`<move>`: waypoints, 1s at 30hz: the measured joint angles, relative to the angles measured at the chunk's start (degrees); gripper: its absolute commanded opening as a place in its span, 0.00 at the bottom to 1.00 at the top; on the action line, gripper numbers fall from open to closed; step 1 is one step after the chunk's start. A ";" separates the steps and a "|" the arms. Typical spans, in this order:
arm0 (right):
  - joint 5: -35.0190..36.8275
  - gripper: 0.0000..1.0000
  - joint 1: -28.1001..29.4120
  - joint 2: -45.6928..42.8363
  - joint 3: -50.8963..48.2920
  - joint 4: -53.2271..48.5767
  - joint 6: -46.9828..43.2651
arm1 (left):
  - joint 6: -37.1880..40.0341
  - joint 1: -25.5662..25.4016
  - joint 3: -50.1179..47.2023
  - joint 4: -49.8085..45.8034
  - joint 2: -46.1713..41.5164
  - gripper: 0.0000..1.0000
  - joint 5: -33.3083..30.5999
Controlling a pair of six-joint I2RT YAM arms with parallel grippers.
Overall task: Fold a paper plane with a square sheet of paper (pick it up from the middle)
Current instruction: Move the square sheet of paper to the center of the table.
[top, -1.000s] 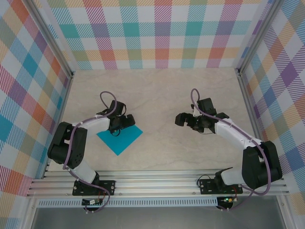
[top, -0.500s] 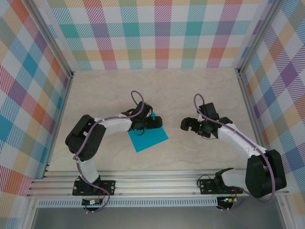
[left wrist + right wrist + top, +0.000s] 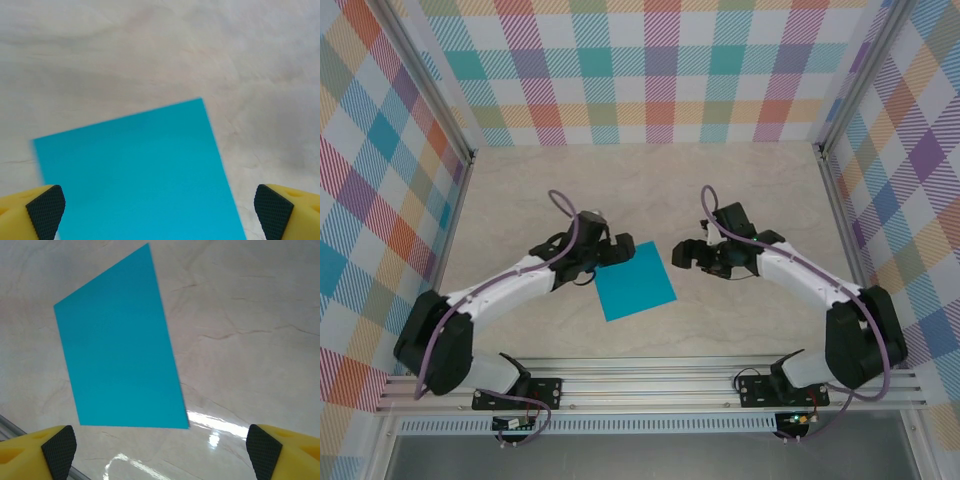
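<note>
White and black, the left arm (image 3: 490, 295) reaches from the lower left across the pale marbled table (image 3: 650, 190) toward its middle. The left gripper (image 3: 608, 252) sits at the upper left edge of the square sheet of paper (image 3: 635, 281). In the left wrist view the left gripper (image 3: 160, 215) is spread wide, its yellow fingers with black ridged pads (image 3: 46, 212) at either side and nothing clasped between them. The teal-blue sheet (image 3: 135, 170) lies flat on the table beneath and ahead of them.

From above, the sheet rests unfolded and smooth near the middle of the table, turned a little so that one corner points up and to the right. Just beyond that corner, apart from it, is the right gripper (image 3: 688, 255), facing the sheet. In the right wrist view the right gripper (image 3: 162, 452) is likewise spread wide and holds nothing, and the sheet (image 3: 120, 345) lies ahead of its fingers (image 3: 59, 450), left of centre. The right arm (image 3: 810, 285) runs back toward the lower right.
</note>
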 measured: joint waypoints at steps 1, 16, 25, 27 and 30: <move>-0.09 0.85 1.40 2.38 1.92 0.33 0.04 | -0.48 1.22 -2.05 -0.50 -2.54 1.00 -1.07; -3.02 0.83 9.66 30.23 22.62 -0.50 0.00 | -1.95 5.84 -16.94 -3.74 -21.05 1.00 -6.43; 0.92 0.82 9.55 34.05 25.90 -3.02 -0.04 | -0.46 5.86 -18.73 -1.40 -21.20 1.00 -5.68; 2.05 0.82 9.42 33.27 24.81 -2.99 -0.07 | -0.20 5.86 -19.10 -0.72 -21.27 1.00 -5.05; 4.24 0.82 8.09 30.91 21.86 -3.48 -0.13 | 0.46 5.97 -19.39 0.22 -21.29 1.00 -3.76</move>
